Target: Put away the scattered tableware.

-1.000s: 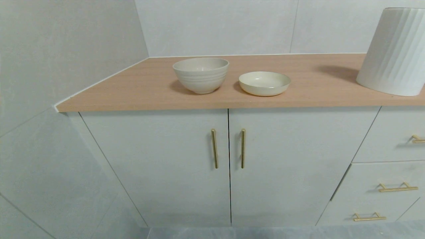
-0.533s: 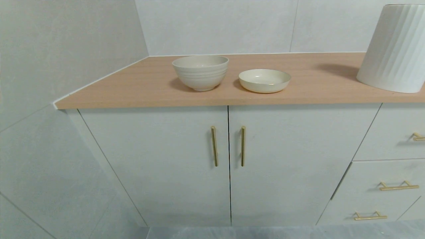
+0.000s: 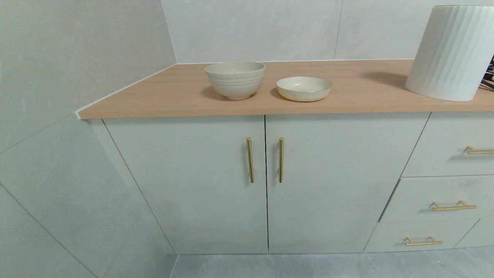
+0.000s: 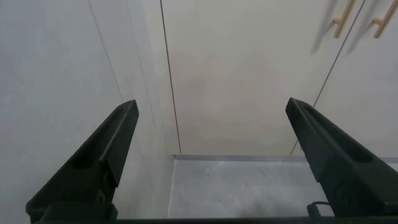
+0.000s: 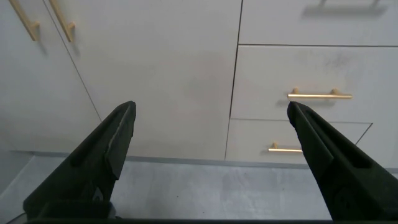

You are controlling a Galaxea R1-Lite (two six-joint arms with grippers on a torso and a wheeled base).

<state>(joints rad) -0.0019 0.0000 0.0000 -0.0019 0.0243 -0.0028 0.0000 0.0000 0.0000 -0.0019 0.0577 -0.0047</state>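
Two bowls on the sheet; confirm and place them? (checker)

Confirmed, two. Item 1: deep ribbed bowl (image 3: 235,80), one. Item 2: shallow bowl (image 3: 304,88), one, just beside it, not touching. Both stand upright on the desk (image 3: 166,98), well above both hands: the deep one toward the side of the left hand (image 4: 211,104), the shallow one toward the side of the right hand (image 5: 210,106). (clerk)

Hands, count and state? (checker)

Two. The left hand has its fingers spread wide and holds nothing; it is low before the left cabinet door (image 3: 185,181), near the floor (image 3: 308,266). The right hand is likewise wide and empty, low before the right cabinet door (image 3: 332,181), with the drawers (image 3: 436,193) toward its outer side. (clerk)

Furniture and room? (checker)

One wood-toned desk top. Two doors, each with one upright brass handle (image 3: 250,160). Three drawers, three brass pulls (image 3: 453,206). One tall white ribbed container (image 3: 447,52) on the desk, well out past the right hand's side. Pale tiled walls (image 3: 58,77) meet in a corner beyond the left hand. The floor is grey. (clerk)
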